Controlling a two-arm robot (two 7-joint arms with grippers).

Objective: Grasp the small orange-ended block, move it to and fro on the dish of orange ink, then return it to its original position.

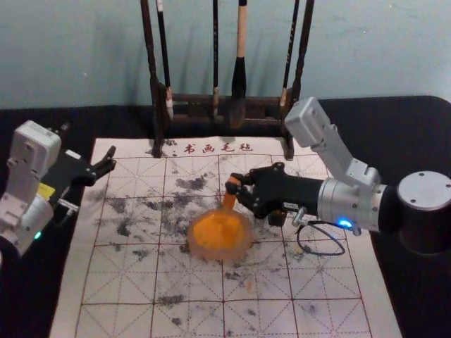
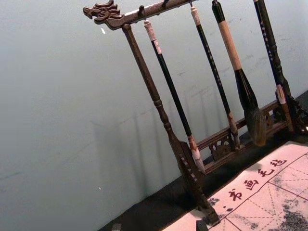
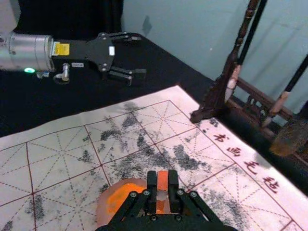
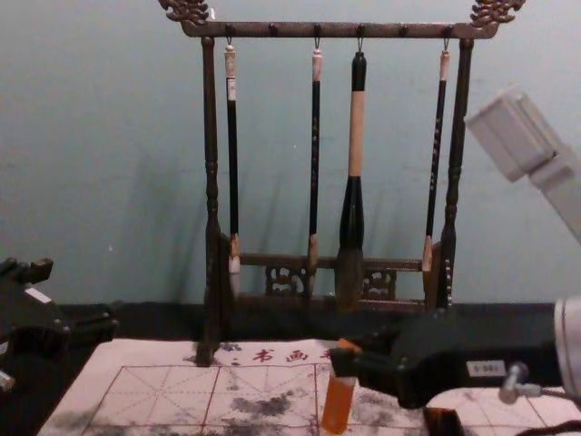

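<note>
Blue-grey wall (image 1: 366, 49) behind, and across in front of it runs the black table (image 1: 405, 120). On that, the white mat (image 1: 127, 282), gridded in red and blotched with dark stains. At its far edge stands the wooden rack (image 4: 281, 30), four brushes hanging from it, the fattest one (image 4: 356, 136) right of centre.

Over to the left, the left gripper (image 1: 88, 146) is parked near the mat's far corner, fingers spread wide, nothing between them. And here's the action: the right gripper (image 1: 237, 187) reaches in above the middle of the mat, its fingers pinched firmly on the block! Below it sits the round dish (image 1: 195, 250) of orange ink, and the little orange block (image 1: 230, 202) leans slightly, lower end down at the dish's far side. Touching the ink? Can't tell from these angles.
</note>
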